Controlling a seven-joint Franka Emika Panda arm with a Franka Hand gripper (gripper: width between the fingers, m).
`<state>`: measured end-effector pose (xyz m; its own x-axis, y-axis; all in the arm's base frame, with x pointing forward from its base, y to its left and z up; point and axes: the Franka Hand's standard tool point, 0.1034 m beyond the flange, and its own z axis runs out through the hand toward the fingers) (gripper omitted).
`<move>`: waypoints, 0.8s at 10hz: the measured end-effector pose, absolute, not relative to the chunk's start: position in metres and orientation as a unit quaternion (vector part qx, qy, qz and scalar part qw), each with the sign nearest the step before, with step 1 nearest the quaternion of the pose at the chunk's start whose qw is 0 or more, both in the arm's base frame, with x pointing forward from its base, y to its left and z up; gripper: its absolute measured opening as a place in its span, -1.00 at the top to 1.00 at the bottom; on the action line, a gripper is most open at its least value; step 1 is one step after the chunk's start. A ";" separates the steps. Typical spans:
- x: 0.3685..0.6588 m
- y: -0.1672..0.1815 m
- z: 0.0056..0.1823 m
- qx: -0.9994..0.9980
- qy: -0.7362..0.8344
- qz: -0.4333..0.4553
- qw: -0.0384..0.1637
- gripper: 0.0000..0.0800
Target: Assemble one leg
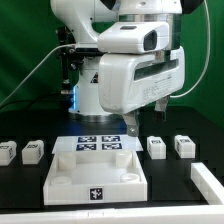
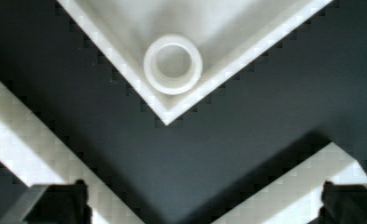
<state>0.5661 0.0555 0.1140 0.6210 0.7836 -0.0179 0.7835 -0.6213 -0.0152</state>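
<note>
Several legs, small white blocks with square markers, stand on the table: two at the exterior view's left [image 1: 8, 152] [image 1: 33, 150] and two at its right [image 1: 156, 147] [image 1: 183, 146]. The large white panel [image 1: 95, 172] lies at the front middle. My gripper [image 1: 146, 118] hangs above the table near the panel's front right corner, clear of every leg. In the wrist view the gripper [image 2: 201, 205] is open and empty, its dark fingertips [image 2: 55, 200] far apart. One panel corner with a round socket [image 2: 173, 60] lies ahead of it. No leg shows in the wrist view.
The marker board [image 1: 98, 143] lies just behind the panel. Another white part [image 1: 208, 186] sits at the front of the exterior view's right edge. The arm's bulky body fills the middle back.
</note>
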 end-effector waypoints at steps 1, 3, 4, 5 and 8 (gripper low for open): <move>0.566 0.055 0.114 -0.893 -0.450 0.011 0.003 -0.62; 0.554 0.049 0.112 -0.846 -0.533 0.016 0.006 -0.62; 0.547 0.038 0.111 -0.801 -0.598 0.018 0.009 -0.62; 0.545 0.027 0.110 -0.772 -0.635 0.019 0.011 -0.62; 0.544 0.021 0.109 -0.691 -0.722 0.021 0.013 -0.62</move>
